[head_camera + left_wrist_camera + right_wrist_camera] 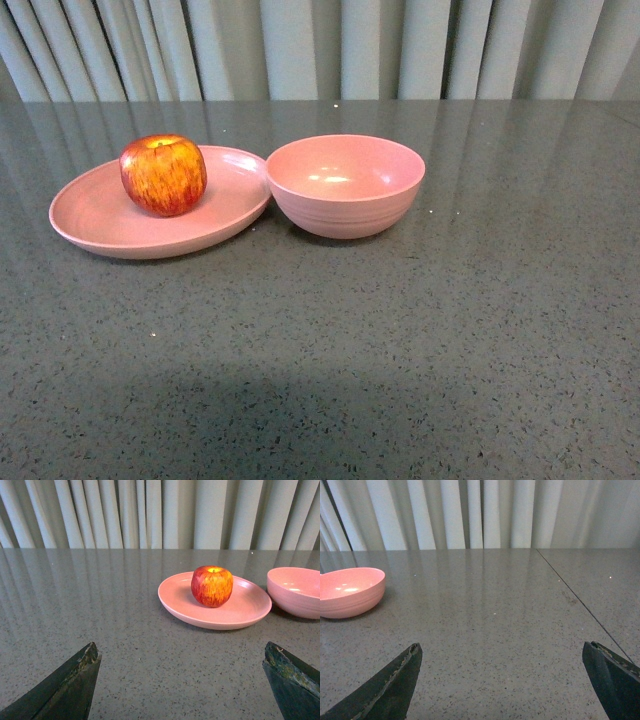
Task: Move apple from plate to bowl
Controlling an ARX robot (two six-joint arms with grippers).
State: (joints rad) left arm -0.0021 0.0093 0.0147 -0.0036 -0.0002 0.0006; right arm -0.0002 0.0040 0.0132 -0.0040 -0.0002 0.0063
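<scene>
The red apple [163,175] with yellow-orange streaks sits upright on the shallow pink plate [95,225], at the table's left. The deep pink bowl [345,185] stands just right of the plate, empty, its wall touching or nearly touching the plate's rim. Neither arm shows in the front view. In the left wrist view my left gripper [181,652] is open and empty, low over bare table, well short of the apple [212,585] and plate [250,610]; the bowl [295,591] shows at the edge. My right gripper [502,652] is open and empty, the bowl [349,591] far off to one side.
The dark grey speckled table [400,340] spreads all round the dishes. Pale pleated curtains [320,50] hang behind its far edge. A thin seam [580,602] crosses the tabletop in the right wrist view.
</scene>
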